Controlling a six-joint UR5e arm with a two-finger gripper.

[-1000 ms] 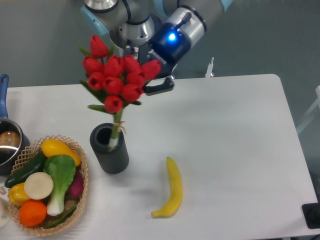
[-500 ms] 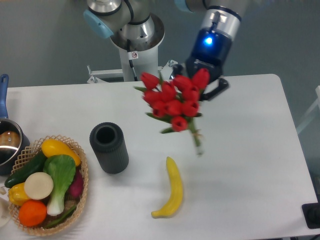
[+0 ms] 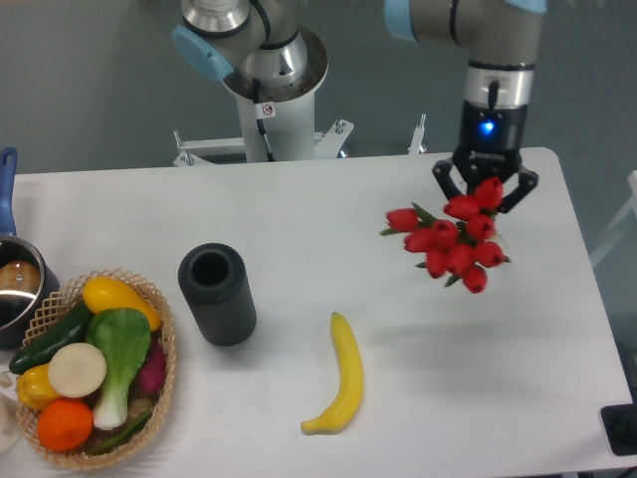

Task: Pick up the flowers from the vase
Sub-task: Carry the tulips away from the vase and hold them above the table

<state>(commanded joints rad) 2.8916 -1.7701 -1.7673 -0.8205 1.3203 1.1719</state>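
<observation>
The flowers, a bunch of red tulip buds with green leaves, hang over the right part of the table, held from above. My gripper is shut on the bunch, its dark fingers on either side of the top buds. The stems are hidden behind the buds. At the left of the table stands the vase, a dark ribbed cylinder, upright, its round mouth showing nothing inside. The gripper is far to the right of the vase.
A yellow banana lies in front of the middle. A woven basket of vegetables and fruit sits at the front left. A pot with a blue handle is at the left edge. The arm's base stands behind the table.
The flowers came out of the vase and travelled right across the table in my gripper. The vase, banana and basket have not moved.
</observation>
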